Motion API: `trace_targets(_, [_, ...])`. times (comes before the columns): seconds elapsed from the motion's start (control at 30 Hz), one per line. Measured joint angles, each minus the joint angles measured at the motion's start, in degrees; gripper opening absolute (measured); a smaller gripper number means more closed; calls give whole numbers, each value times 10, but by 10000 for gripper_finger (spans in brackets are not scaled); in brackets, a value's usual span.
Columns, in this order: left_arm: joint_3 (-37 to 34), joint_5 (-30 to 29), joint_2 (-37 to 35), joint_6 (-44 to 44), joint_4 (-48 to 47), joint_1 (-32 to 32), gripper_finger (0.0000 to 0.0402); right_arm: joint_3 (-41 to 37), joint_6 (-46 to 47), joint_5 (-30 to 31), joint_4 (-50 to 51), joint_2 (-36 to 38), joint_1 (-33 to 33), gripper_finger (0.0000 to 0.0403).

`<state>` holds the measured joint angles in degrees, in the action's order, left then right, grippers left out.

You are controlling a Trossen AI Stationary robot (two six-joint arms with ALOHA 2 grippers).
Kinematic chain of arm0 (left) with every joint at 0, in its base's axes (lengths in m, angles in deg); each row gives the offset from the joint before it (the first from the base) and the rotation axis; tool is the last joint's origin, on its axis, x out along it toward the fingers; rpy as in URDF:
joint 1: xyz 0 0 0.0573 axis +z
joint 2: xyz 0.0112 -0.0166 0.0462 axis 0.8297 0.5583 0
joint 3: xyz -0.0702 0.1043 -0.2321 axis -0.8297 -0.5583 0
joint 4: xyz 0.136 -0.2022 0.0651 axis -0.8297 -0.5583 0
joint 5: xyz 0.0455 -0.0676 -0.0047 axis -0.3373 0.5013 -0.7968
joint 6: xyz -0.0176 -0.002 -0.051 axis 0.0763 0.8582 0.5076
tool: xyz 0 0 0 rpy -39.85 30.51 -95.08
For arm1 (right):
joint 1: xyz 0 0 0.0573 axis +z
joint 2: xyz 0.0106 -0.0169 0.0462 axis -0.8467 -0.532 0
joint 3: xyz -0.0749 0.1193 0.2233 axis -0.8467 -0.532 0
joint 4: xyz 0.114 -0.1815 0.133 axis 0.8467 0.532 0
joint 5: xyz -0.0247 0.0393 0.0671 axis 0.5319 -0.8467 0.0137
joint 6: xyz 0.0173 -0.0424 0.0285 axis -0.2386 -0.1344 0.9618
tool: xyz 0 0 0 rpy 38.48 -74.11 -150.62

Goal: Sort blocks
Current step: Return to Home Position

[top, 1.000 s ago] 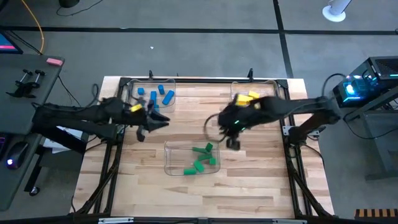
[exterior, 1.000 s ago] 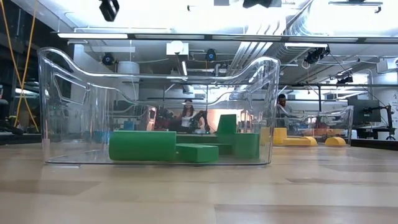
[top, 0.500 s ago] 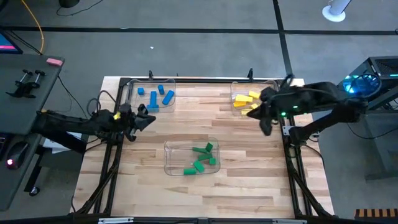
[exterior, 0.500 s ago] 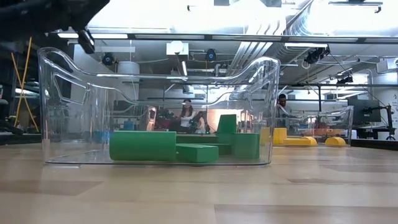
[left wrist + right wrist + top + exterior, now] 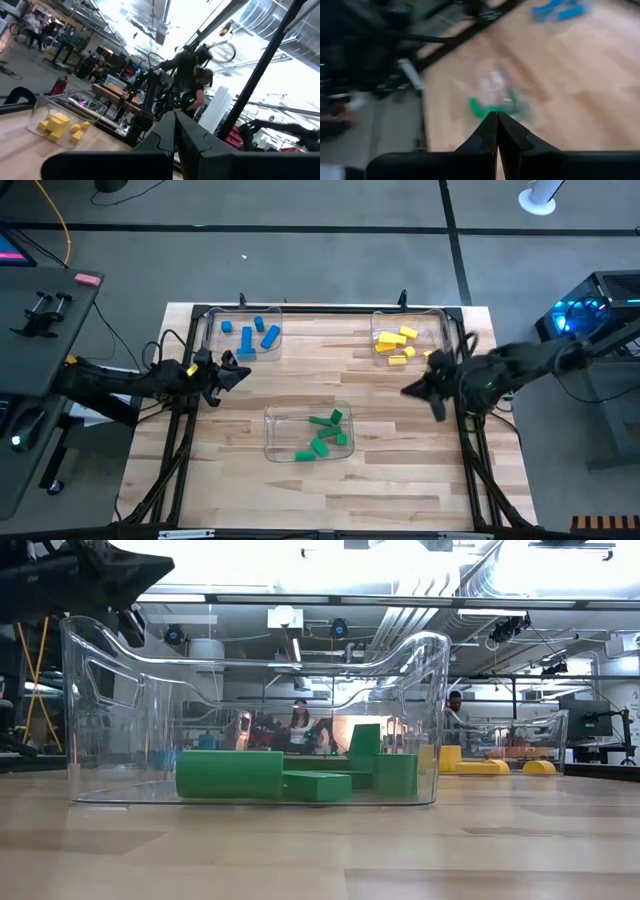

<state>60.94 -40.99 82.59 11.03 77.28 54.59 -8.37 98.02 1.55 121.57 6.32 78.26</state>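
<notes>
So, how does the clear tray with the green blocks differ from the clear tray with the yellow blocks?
The green-block tray stands in the middle of the table's width, at the low camera's end; the yellow-block tray stands in the right corner at the other end. The first holds only green blocks, the second only yellow blocks. Both are clear plastic and rest on the wooden table.
</notes>
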Motion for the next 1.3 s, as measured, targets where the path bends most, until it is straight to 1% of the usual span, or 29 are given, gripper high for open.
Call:
trace_targets(0.1, [0,0,0,3,0,0,0,-151,-18,-44,-165,54,-16,0])
trace_targets(0.17, [0,0,1,-6,0,0,0,-228,-36,-62,-254,86,-43,0])
trace_targets(0.23, [0,0,1,-11,-1,0,0,-292,-62,-79,-319,117,-77,0])
trace_targets(0.33, [0,0,1,-11,-1,0,0,-365,-113,-126,-412,163,-139,0])
trace_targets(0.43, [0,0,1,-11,-1,0,0,-428,-126,-185,-482,204,-197,0])
trace_targets(0.5, [0,0,1,-12,-1,0,0,-468,-135,-222,-528,226,-218,0])
trace_targets(0.57, [0,0,1,-11,-1,0,0,-503,-147,-238,-571,244,-226,0])
trace_targets(0.67, [0,0,1,-11,-1,0,0,-545,-155,-242,-611,263,-227,0])
trace_targets(0.9, [0,0,1,-12,-1,0,0,-606,-173,-251,-667,298,-226,0])
trace_targets(1.13, [0,0,1,-7,-2,0,0,-664,-182,-248,-745,306,-226,0])
trace_targets(1.2, [0,0,1,-7,-4,0,0,-669,-189,-250,-739,306,-226,0])
trace_targets(1.3, [0,0,0,-7,-4,0,0,-669,-225,-245,-681,305,-226,0])
